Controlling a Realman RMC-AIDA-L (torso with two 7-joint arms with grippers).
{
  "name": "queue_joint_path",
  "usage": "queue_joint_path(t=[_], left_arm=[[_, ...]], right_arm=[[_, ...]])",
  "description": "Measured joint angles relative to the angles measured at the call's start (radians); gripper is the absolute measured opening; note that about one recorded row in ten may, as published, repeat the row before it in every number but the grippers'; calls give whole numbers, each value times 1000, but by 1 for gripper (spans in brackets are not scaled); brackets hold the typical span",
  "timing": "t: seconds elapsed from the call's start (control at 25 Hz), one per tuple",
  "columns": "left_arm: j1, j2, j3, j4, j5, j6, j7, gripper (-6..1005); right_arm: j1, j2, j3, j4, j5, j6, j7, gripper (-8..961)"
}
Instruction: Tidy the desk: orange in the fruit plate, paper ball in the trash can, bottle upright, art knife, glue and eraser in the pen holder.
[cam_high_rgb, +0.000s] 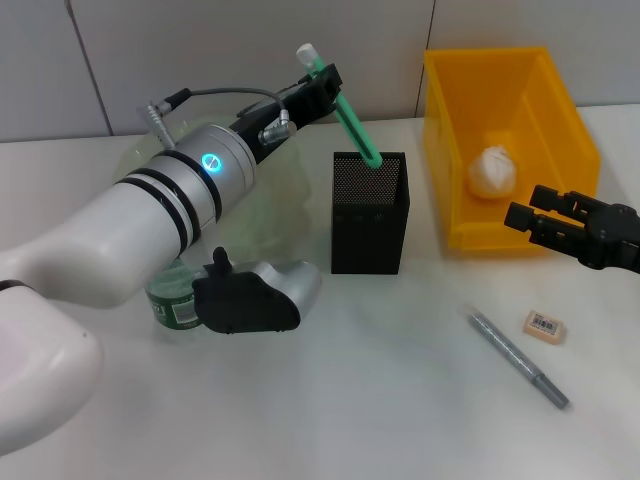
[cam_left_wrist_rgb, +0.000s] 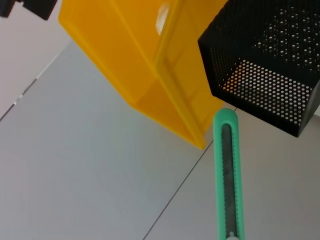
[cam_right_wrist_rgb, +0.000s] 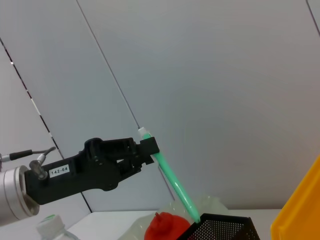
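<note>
A slim green plastic art knife (cam_high_rgb: 352, 118) was held slanted by the left gripper (cam_high_rgb: 322, 82), whose black fingers were closed on its upper end near the white cap. The lower tip of the knife was seen just outside the mouth of the pen holder (cam_high_rgb: 369, 215), a square black box of perforated metal mesh standing upright on the smooth white table (cam_high_rgb: 380, 400). From the left wrist camera the holder looked hollow, though its floor could not be fully made out.

To the right of it a glossy yellow plastic bin (cam_high_rgb: 520, 120) with sloped walls was placed, and a crumpled white paper ball (cam_high_rgb: 493, 171) was lying in it. In front of that bin the black right gripper (cam_high_rgb: 530, 215) was held above the table with its fingers apart and nothing between them.

Near the front right of the table a thin grey pen-shaped stick (cam_high_rgb: 518, 357) and a small flat tan eraser (cam_high_rgb: 545, 325) were lying close together but apart. A clear bottle (cam_high_rgb: 178, 300) with a green label was partly hidden under the left arm. From the right wrist camera an orange-red rounded fruit (cam_right_wrist_rgb: 162, 226) was seen in a pale translucent plate (cam_right_wrist_rgb: 212, 204).
</note>
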Motion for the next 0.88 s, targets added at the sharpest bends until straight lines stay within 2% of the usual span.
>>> queue_joint_path(t=[0.44,0.88], left_arm=[[-31,0,12,-53,0,-47,96,242],[-47,0,27,-70,0,-63,100,254]], right_arm=[[-5,0,0,-12,0,-1,-16,747],[-5,-2,0,-23,0,-2,-23,746]])
